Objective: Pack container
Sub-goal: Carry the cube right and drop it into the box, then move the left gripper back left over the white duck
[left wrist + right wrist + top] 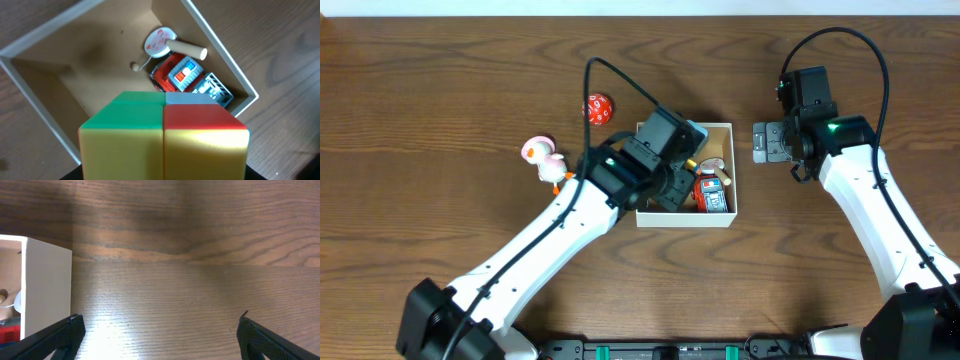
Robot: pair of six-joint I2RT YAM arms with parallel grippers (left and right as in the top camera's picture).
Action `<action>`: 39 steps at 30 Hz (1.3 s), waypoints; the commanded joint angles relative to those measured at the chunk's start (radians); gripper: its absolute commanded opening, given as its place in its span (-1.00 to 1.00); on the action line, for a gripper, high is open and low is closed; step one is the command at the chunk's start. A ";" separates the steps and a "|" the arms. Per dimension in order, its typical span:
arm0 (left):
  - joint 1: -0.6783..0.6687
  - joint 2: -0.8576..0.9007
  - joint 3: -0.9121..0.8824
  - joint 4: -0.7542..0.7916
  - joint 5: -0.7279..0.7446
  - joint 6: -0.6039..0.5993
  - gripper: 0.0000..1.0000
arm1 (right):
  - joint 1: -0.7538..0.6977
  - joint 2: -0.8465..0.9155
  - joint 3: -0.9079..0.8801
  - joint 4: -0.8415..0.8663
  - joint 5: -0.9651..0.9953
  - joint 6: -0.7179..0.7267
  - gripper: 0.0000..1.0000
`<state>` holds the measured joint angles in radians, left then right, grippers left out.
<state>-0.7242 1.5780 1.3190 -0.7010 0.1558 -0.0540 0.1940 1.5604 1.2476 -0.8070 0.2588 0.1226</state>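
Container (686, 218) sits mid-table, slightly right of centre, open top up, square to the table (440, 80) edges. Already inside it, all in the right half: a red toy car (712, 195) against the near-right corner, and a small rattle drum (160, 41) with a wooden handle lying just behind the car. The left half of the tan floor is bare. Left gripper (672, 190) is over the container's left side, arm coming in from the near-left. The lower middle of the left wrist view is filled by a colour cube (165, 135) with green, red, yellow and grey-blue faces, hanging above the container's near wall and floor. It's gripped, jaws at about cube width, though the fingers themselves are hidden behind the cube. Can't tell how high it is off the floor. Right gripper (765, 142) is parked just right of the container's far-right corner, not touching it. Its fingers (60, 337) are spread wide with nothing but bare wood between them, and the white container wall (47, 290) shows at the left edge of the right wrist view. Outside the box: a red ball (598, 108) near the far-left corner and a pink duck (545, 160) further left, both on the table, apart from each other and from the container.
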 commanded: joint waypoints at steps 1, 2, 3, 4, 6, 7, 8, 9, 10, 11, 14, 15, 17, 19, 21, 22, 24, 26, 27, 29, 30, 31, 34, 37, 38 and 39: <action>-0.012 0.034 0.005 -0.009 -0.045 -0.040 -0.15 | -0.003 -0.008 0.005 0.000 0.002 0.011 0.98; -0.013 0.041 0.005 -0.014 -0.045 -0.051 -0.16 | -0.003 -0.008 0.005 0.000 0.002 0.011 0.98; -0.013 0.050 0.005 -0.019 -0.046 -0.069 -0.17 | -0.003 -0.008 0.005 0.000 0.002 0.011 0.98; -0.013 0.057 0.005 -0.026 -0.050 -0.090 -0.17 | -0.003 -0.008 0.005 0.000 0.002 0.011 0.98; -0.013 0.072 0.005 -0.046 -0.077 -0.132 -0.19 | -0.003 -0.008 0.005 0.000 0.002 0.011 0.98; -0.013 0.080 0.005 -0.056 -0.091 -0.153 -0.18 | -0.003 -0.008 0.005 0.000 0.002 0.011 0.99; -0.015 0.087 0.005 -0.068 -0.094 -0.177 -0.18 | -0.003 -0.008 0.005 0.000 0.002 0.011 0.99; -0.015 0.095 0.004 -0.077 -0.094 -0.200 -0.19 | -0.003 -0.008 0.005 0.000 0.002 0.011 0.98; -0.015 0.102 0.004 -0.085 -0.094 -0.216 -0.18 | -0.003 -0.008 0.005 0.000 0.002 0.011 0.99; -0.015 0.114 0.003 -0.095 -0.094 -0.229 -0.19 | -0.003 -0.008 0.005 0.000 0.002 0.011 0.98; -0.015 0.139 -0.003 -0.107 -0.094 -0.263 -0.19 | -0.003 -0.008 0.005 0.000 0.002 0.011 0.99; -0.015 0.146 -0.008 -0.107 -0.094 -0.278 -0.19 | -0.003 -0.008 0.005 0.000 0.002 0.011 0.98; -0.015 0.153 -0.019 -0.106 -0.095 -0.298 -0.19 | -0.003 -0.008 0.005 0.000 0.002 0.011 0.99; -0.015 0.154 -0.029 -0.105 -0.097 -0.308 -0.19 | -0.003 -0.008 0.005 0.000 0.002 0.011 0.98; -0.015 0.154 -0.034 -0.102 -0.097 -0.308 -0.19 | -0.003 -0.008 0.005 0.000 0.002 0.011 0.98; -0.015 0.154 -0.034 -0.104 -0.097 -0.308 -0.19 | -0.003 -0.008 0.005 0.000 0.002 0.011 0.98; -0.015 0.154 -0.035 -0.108 -0.097 -0.315 -0.18 | -0.003 -0.008 0.005 0.000 0.002 0.011 0.99; -0.015 0.154 -0.035 -0.117 -0.096 -0.327 -0.16 | -0.003 -0.008 0.005 0.000 0.002 0.011 0.98; -0.015 0.154 -0.035 -0.122 -0.096 -0.327 -0.03 | -0.003 -0.008 0.005 0.000 0.002 0.011 0.99; -0.015 0.154 -0.035 -0.128 -0.096 -0.327 0.19 | -0.003 -0.008 0.005 0.000 0.002 0.011 0.99; -0.015 0.154 -0.035 -0.127 -0.096 -0.326 0.23 | -0.003 -0.008 0.005 0.000 0.002 0.011 0.98; -0.015 0.154 -0.035 -0.124 -0.096 -0.326 0.27 | -0.003 -0.008 0.005 0.000 0.002 0.011 0.99; -0.015 0.154 -0.035 -0.118 -0.096 -0.326 0.36 | -0.003 -0.008 0.005 0.000 0.002 0.011 0.98; -0.015 0.154 -0.035 -0.112 -0.093 -0.326 0.43 | -0.003 -0.008 0.005 0.000 0.002 0.011 0.98; -0.015 0.154 -0.033 -0.106 -0.088 -0.325 0.43 | -0.003 -0.008 0.005 0.000 0.002 0.011 0.98; -0.015 0.154 -0.030 -0.102 -0.086 -0.325 0.43 | -0.003 -0.008 0.005 0.000 0.002 0.011 0.99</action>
<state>-0.7372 1.7283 1.2888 -0.8051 0.0742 -0.3710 0.1940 1.5604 1.2476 -0.8070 0.2584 0.1226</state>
